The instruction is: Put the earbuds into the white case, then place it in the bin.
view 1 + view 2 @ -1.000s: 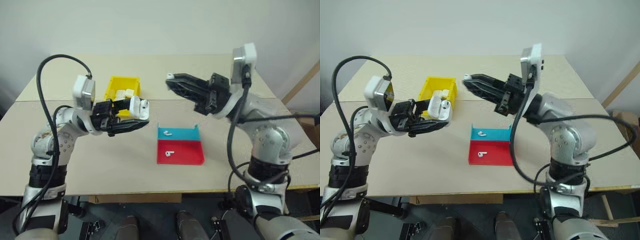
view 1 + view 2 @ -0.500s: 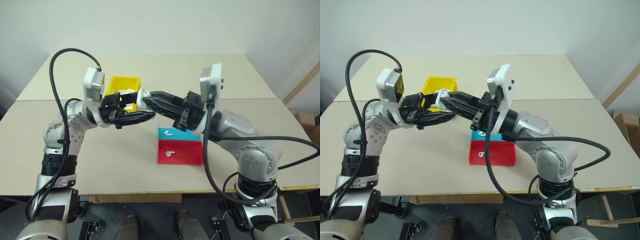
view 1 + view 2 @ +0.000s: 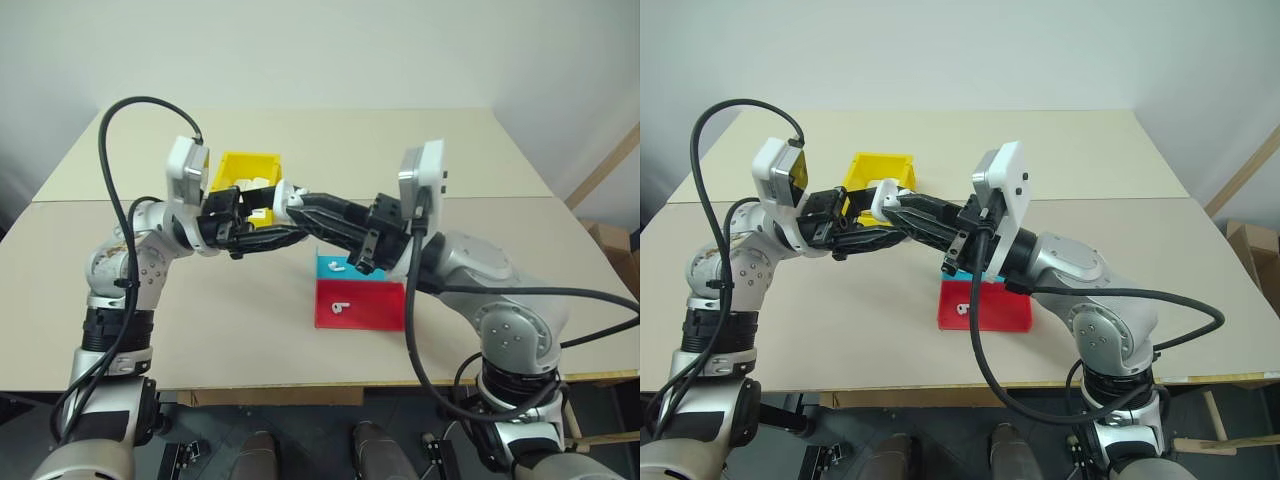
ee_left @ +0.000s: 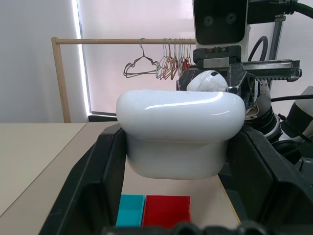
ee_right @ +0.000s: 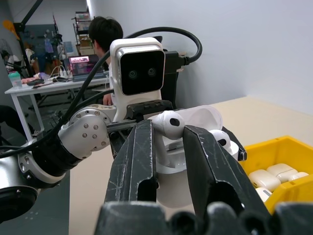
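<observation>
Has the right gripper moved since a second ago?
Yes. The right gripper, shut on an earbud, came down and to the robot's left: it was well right of the yellow bin and is now by the bin, at the white case.

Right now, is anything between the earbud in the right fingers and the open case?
Nothing visible. The right gripper holds an earbud just above the open white case, which the left gripper clamps.

silver jointed arms, black cables, white wrist cameras, black ribbed fingers (image 5: 142, 166).
</observation>
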